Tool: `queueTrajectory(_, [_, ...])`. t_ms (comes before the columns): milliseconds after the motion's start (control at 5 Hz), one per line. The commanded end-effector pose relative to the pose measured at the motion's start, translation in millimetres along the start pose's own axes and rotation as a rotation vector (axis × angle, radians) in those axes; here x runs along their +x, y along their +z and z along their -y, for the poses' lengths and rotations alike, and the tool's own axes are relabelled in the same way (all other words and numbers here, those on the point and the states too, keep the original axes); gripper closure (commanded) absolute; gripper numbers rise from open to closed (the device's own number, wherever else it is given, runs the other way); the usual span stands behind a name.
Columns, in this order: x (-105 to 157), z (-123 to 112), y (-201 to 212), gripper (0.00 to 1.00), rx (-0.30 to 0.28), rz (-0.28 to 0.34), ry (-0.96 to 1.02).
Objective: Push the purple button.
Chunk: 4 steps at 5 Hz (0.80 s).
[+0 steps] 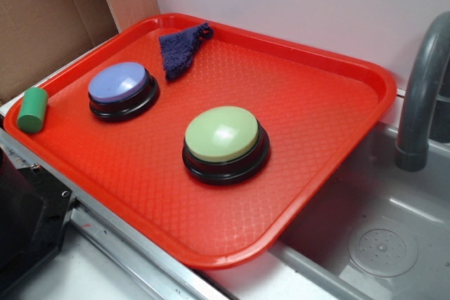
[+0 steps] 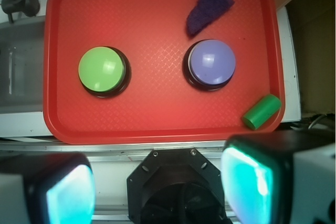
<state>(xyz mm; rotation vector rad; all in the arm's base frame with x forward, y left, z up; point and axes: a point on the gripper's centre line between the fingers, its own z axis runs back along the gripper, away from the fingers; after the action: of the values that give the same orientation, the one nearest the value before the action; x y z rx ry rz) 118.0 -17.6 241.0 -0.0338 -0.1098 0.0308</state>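
Note:
The purple button [image 1: 119,84] [image 2: 211,61], with a blue-purple dome on a black base, sits on the red tray [image 1: 316,117] [image 2: 152,30] toward its far left in the exterior view. In the wrist view my gripper [image 2: 160,187] hangs high above the tray's near edge, over the robot's black base. Its two fingers [image 2: 247,182] stand far apart with nothing between them. The gripper does not show in the exterior view.
A button with a pale green top [image 1: 223,138] [image 2: 102,69] stands mid-tray. A dark blue knitted cloth [image 1: 179,48] [image 2: 207,4] lies at the tray's back. A green cylinder [image 1: 32,109] [image 2: 261,111] rests on the tray's rim. A grey faucet [image 1: 422,82] and sink [image 1: 380,244] are to the right.

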Motion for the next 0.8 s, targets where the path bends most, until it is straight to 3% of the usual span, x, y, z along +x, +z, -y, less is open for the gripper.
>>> queueTrajectory(0, [0,0,0,0.0,0.0,0.0,0.0])
queueTrajectory(200, [37,-39,-38,0.0,-0.01,-0.085,0.158])
queueTrajectory(400, [72,-62,-60,0.0,0.015,-0.046,0.255])
queueTrajectory(600, [101,-82,-91,0.0,0.117,0.01,0.289])
